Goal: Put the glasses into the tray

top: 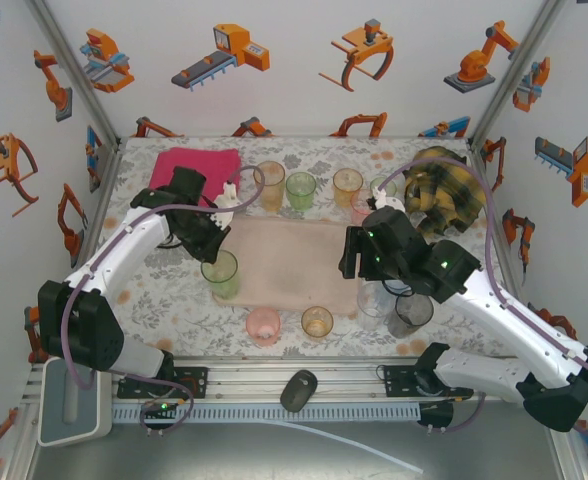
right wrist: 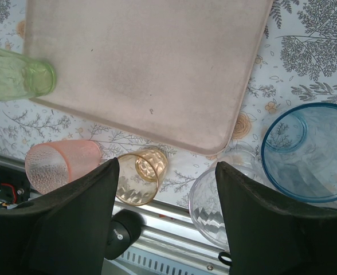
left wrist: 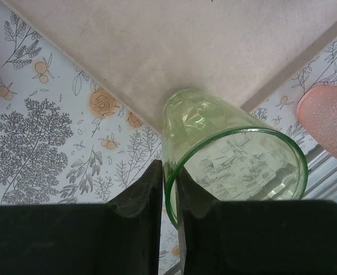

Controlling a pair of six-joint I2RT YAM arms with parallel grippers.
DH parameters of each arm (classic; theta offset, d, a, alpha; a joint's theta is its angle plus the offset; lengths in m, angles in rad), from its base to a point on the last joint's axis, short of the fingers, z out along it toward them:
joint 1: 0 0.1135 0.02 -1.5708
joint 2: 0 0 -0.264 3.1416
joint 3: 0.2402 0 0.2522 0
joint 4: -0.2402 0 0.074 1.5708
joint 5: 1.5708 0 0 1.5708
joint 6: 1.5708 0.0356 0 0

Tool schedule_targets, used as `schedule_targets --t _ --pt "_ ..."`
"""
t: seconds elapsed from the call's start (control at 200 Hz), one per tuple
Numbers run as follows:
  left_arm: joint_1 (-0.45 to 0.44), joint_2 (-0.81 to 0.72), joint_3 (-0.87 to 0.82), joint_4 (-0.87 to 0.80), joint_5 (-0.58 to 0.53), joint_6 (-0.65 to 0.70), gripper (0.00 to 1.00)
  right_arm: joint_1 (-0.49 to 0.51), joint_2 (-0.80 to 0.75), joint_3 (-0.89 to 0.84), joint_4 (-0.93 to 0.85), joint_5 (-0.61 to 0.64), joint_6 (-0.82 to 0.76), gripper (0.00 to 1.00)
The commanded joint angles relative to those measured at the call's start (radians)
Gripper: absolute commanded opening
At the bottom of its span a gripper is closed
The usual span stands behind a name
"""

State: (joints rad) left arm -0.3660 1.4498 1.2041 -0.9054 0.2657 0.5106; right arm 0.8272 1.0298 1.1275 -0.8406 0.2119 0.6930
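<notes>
At the tray's [top: 289,262] near-left corner, the left gripper [left wrist: 169,177] pinches the green glass [left wrist: 231,149] by its rim. Probably best to set it fully past the lip before releasing. Meanwhile the right gripper [right wrist: 165,165] hangs open over the near-right corner.

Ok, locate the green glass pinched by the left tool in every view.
Top external: green glass left of centre, at the near-left corner of the tray.
Left wrist: centre-right, rim pinched in the left tool.
Right wrist: upper-left edge, at the tray's corner.
Shared landmark: that tray corner.
</notes>
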Motion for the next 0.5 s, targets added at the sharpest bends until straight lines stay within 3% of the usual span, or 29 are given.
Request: schedule_targets --t 0.0,0.26,0.496 --pt "-0.008 -0.007 -0.008 -0.018 0.006 0.017 0.23 0.008 -0.016 -0.011 0.014 0.02 0.019 0.63" --pt "-0.011 -0.021 0.001 -0.023 -0.02 0.021 0.32 0.006 -0.016 -0.024 0.013 0.018 0.023 0.64" --pt "-0.011 -0.057 0.046 -0.039 -0.062 0.024 0.47 0.007 -0.016 -0.022 0.013 0.022 0.02 0.64"
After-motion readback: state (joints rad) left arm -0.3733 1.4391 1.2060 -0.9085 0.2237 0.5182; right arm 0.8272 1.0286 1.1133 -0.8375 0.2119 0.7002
